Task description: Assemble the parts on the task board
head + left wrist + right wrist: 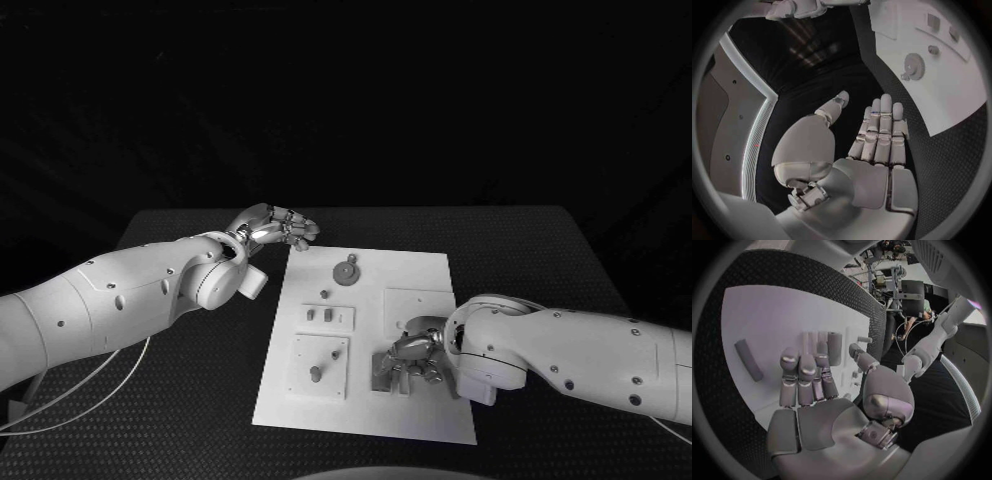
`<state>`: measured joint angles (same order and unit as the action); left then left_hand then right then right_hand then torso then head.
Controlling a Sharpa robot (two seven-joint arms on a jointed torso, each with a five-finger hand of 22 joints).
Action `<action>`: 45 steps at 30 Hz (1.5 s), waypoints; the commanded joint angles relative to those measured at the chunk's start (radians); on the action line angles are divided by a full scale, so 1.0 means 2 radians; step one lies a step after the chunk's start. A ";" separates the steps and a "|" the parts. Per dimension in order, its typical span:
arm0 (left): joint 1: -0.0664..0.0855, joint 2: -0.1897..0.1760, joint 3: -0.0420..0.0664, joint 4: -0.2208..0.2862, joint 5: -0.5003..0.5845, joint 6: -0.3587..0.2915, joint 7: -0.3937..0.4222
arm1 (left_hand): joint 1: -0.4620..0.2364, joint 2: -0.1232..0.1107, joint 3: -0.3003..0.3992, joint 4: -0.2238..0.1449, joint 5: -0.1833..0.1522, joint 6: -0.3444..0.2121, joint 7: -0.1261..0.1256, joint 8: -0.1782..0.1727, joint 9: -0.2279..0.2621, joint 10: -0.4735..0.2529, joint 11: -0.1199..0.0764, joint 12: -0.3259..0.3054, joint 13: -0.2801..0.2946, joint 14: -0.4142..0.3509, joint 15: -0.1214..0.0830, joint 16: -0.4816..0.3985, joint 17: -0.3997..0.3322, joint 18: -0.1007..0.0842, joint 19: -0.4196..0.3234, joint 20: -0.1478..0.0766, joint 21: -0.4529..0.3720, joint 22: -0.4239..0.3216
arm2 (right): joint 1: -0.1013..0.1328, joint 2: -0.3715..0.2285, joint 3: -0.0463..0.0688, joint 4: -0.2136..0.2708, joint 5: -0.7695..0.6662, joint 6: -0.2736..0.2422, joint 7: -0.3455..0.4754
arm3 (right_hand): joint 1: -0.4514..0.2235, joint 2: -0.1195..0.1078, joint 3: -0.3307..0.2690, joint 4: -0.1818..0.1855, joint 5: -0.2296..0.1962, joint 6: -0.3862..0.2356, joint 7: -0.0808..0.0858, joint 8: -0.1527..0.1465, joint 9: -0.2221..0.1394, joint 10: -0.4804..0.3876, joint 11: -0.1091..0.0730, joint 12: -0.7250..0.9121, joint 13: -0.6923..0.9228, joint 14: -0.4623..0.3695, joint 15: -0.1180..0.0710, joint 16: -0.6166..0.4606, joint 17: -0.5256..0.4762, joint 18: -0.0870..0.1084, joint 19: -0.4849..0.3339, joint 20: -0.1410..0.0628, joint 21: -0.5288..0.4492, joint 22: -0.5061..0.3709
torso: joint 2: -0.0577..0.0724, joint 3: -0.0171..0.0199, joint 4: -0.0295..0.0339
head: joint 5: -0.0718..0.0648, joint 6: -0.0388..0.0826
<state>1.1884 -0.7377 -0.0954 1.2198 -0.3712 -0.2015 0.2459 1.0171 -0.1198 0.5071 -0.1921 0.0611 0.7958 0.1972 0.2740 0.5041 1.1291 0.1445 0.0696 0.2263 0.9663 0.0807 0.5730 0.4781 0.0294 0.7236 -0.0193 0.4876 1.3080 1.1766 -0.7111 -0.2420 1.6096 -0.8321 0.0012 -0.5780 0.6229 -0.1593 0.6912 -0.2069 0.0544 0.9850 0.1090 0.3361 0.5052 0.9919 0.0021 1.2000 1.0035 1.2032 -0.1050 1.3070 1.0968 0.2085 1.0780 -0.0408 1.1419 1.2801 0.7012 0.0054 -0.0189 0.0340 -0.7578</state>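
The white task board (418,270) lies mid-table. A grey gear (346,268) sits near its far edge, and the left wrist view shows the gear (912,65) too. My left hand (274,227) hovers at the board's far left corner; its fingers (879,130) are straight and hold nothing. My right hand (415,355) is low over the board's near right part, fingers (804,375) stretched out and thumb apart, holding nothing. A grey upright piece (834,347) stands just past the fingertips. A grey bar (748,360) lies flat on the board (761,315) beside that hand.
Small grey pieces (326,315) and a peg (315,373) stand on the board's left half, the peg on a raised square plate. Black textured table (548,250) surrounds the board. A white cable (87,390) loops under my left arm.
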 commanded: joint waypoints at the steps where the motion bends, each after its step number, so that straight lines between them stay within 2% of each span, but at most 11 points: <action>1: 0.000 0.000 0.000 0.001 0.001 0.001 0.003 | -0.001 -0.001 0.000 0.004 -0.002 -0.005 0.000 0.000 -0.001 -0.004 -0.001 0.002 -0.001 -0.001 0.003 -0.002 0.001 0.006 0.002 0.003 -0.002 0.006 | -0.002 0.001 -0.001 0.001 0.002 0.002 0.006 | -0.004 -0.003 -0.003 0.000 -0.003 -0.004 0.000 -0.001 0.000 -0.003 -0.001 -0.003 0.001 -0.004 0.000 -0.002 0.001 0.027 -0.003 -0.001 0.003 -0.001 | 0.000 0.0000 0.0000 | 0.000 0.000; 13: 0.000 0.000 0.000 0.000 0.001 0.002 0.004 | -0.001 -0.001 0.000 0.004 -0.002 -0.005 0.000 0.000 -0.001 -0.004 -0.001 0.002 -0.001 -0.001 0.003 -0.003 0.002 0.006 0.003 0.003 -0.002 0.006 | 0.000 -0.029 0.001 0.018 -0.011 -0.008 0.040 | 0.004 -0.003 -0.003 -0.003 -0.003 -0.004 0.000 -0.001 0.002 -0.003 -0.001 -0.003 0.002 -0.004 0.000 -0.002 0.001 0.027 -0.004 -0.002 0.003 -0.002 | 0.000 0.0004 -0.0001 | 0.000 0.003; 16: 0.000 0.000 0.000 -0.001 0.001 0.002 0.004 | -0.001 -0.001 0.000 0.004 -0.002 -0.005 0.000 0.000 -0.001 -0.004 -0.001 0.002 -0.001 -0.001 0.003 -0.003 0.002 0.006 0.003 0.003 -0.002 0.006 | 0.009 -0.047 0.009 0.022 -0.012 -0.007 0.045 | 0.011 -0.006 -0.003 -0.002 -0.003 -0.009 0.001 -0.003 0.003 0.003 -0.001 -0.001 0.004 -0.001 -0.001 -0.002 0.001 0.027 0.001 -0.004 0.004 -0.004 | 0.000 0.0008 -0.0004 | -0.001 0.004; 19: 0.000 -0.001 0.000 -0.002 0.001 0.001 0.004 | -0.001 -0.001 0.000 0.004 -0.002 -0.005 0.000 0.000 -0.001 -0.004 -0.001 0.002 -0.001 -0.001 0.003 -0.003 0.002 0.006 0.003 0.003 -0.002 0.006 | 0.019 -0.063 0.011 0.026 -0.012 -0.005 0.046 | 0.016 -0.008 -0.002 -0.002 -0.003 -0.009 0.000 -0.002 0.005 0.005 -0.002 -0.001 0.005 0.001 -0.001 -0.003 0.001 0.027 0.002 -0.005 0.004 -0.006 | 0.000 0.0013 -0.0013 | -0.001 0.006; 23: 0.000 -0.001 0.000 -0.004 0.001 0.000 0.005 | 0.000 -0.001 0.000 0.004 -0.002 -0.005 0.000 0.000 -0.001 -0.004 -0.001 0.002 -0.001 -0.001 0.003 -0.003 0.002 0.006 0.003 0.002 -0.002 0.006 | 0.031 -0.092 0.014 0.033 -0.013 0.007 0.043 | 0.026 -0.009 -0.001 -0.004 -0.003 -0.008 0.000 0.000 0.007 0.006 -0.002 -0.001 0.006 0.003 -0.001 -0.003 0.001 0.027 0.004 -0.007 0.005 -0.007 | 0.000 0.0015 -0.0020 | -0.006 0.009; 24: 0.000 -0.001 0.000 -0.004 0.001 0.001 0.005 | 0.000 -0.001 0.000 0.004 -0.002 -0.005 0.000 0.000 -0.001 -0.004 -0.001 0.002 -0.001 -0.001 0.003 -0.003 0.002 0.006 0.003 0.002 -0.002 0.006 | 0.035 -0.100 0.014 0.034 -0.015 0.012 0.040 | 0.029 -0.006 -0.002 -0.006 -0.003 -0.007 -0.001 0.000 0.008 0.007 -0.002 0.000 0.007 0.003 -0.001 -0.003 0.001 0.027 0.004 -0.007 0.005 -0.007 | 0.000 0.0013 -0.0018 | -0.008 0.009; 26: 0.000 -0.002 0.000 -0.002 0.001 0.001 0.005 | 0.000 -0.001 0.000 0.004 -0.002 -0.005 0.000 0.000 -0.001 -0.004 -0.001 0.002 -0.001 -0.001 0.003 -0.003 0.002 0.007 0.003 0.002 -0.002 0.006 | 0.041 -0.111 0.014 0.031 -0.024 0.025 0.038 | 0.034 0.012 -0.026 -0.021 -0.003 -0.005 -0.002 0.003 0.012 0.009 -0.002 0.002 0.011 0.005 -0.002 -0.002 0.002 0.027 0.004 -0.007 0.007 -0.007 | 0.000 0.0012 -0.0016 | -0.011 0.009; 30: 0.000 -0.002 0.000 -0.002 0.001 0.001 0.004 | 0.000 -0.001 0.000 0.004 -0.002 -0.005 0.000 0.000 -0.001 -0.004 -0.001 0.002 -0.001 -0.001 0.003 -0.003 0.002 0.007 0.003 0.002 -0.002 0.006 | 0.041 -0.127 0.013 0.031 -0.039 0.052 0.028 | 0.048 0.022 -0.037 -0.036 -0.003 0.003 -0.005 0.007 0.017 0.011 -0.006 0.003 0.014 0.005 -0.004 -0.004 0.002 0.027 0.001 -0.007 0.007 -0.009 | 0.000 0.0007 -0.0025 | -0.014 0.009; 34: 0.000 -0.001 0.000 -0.003 0.001 0.002 0.004 | 0.000 -0.001 0.000 0.005 -0.001 -0.005 0.000 0.001 -0.001 -0.004 -0.001 0.002 -0.001 -0.001 0.003 -0.003 0.003 0.007 0.003 0.003 -0.002 0.006 | 0.041 -0.135 0.007 0.035 -0.081 0.078 0.018 | 0.049 0.024 -0.042 -0.037 -0.003 0.003 -0.005 0.007 0.018 0.011 -0.006 0.002 0.015 0.004 -0.004 -0.006 0.002 0.027 -0.001 -0.006 0.006 -0.009 | 0.000 0.0022 -0.0038 | -0.014 0.007; 39: 0.000 -0.001 0.000 -0.003 0.001 0.003 0.004 | 0.000 -0.001 0.000 0.005 -0.001 -0.005 0.000 0.001 -0.001 -0.004 -0.001 0.002 -0.001 -0.001 0.003 -0.003 0.003 0.007 0.003 0.003 -0.002 0.006 | 0.039 -0.136 0.005 0.037 -0.118 0.084 0.006 | 0.047 0.025 -0.046 -0.037 -0.003 0.003 -0.005 0.007 0.018 0.011 -0.006 0.001 0.016 0.004 -0.004 -0.006 0.002 0.027 -0.003 -0.005 0.006 -0.009 | -0.001 0.0016 -0.0031 | -0.015 0.005; 45: 0.000 0.000 0.000 -0.003 0.001 0.004 0.004 | 0.000 -0.001 0.000 0.005 -0.001 -0.005 0.000 0.001 -0.001 -0.004 -0.001 0.002 -0.001 -0.001 0.003 -0.004 0.003 0.007 0.003 0.003 -0.003 0.007 | 0.023 -0.133 0.003 0.044 -0.153 0.074 -0.007 | 0.046 0.023 -0.049 -0.037 -0.003 0.005 -0.005 0.007 0.018 0.012 -0.006 0.000 0.016 0.004 -0.003 -0.007 0.002 0.027 -0.003 -0.004 0.007 -0.009 | 0.000 0.0008 -0.0028 | -0.015 0.004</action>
<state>1.1882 -0.7408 -0.0957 1.2110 -0.3712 -0.2016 0.2459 1.0171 -0.1197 0.5074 -0.1870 0.0611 0.7896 0.1981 0.2740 0.5034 1.1291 0.1445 0.0697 0.2256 0.9664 0.0807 0.5691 0.4826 0.0296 0.7272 -0.0158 0.4876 1.3076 1.2269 -0.9782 -0.2360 1.6942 -1.0543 0.1253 -0.5599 0.7177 -0.1169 0.6004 -0.2800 0.0543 0.9862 0.0990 0.3477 0.5411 1.0099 -0.0090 1.2008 1.0349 1.2096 -0.1107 1.3002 1.1000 0.2091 1.0786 -0.0485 1.1538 1.2636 0.7004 0.0080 -0.0250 0.0035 -0.7487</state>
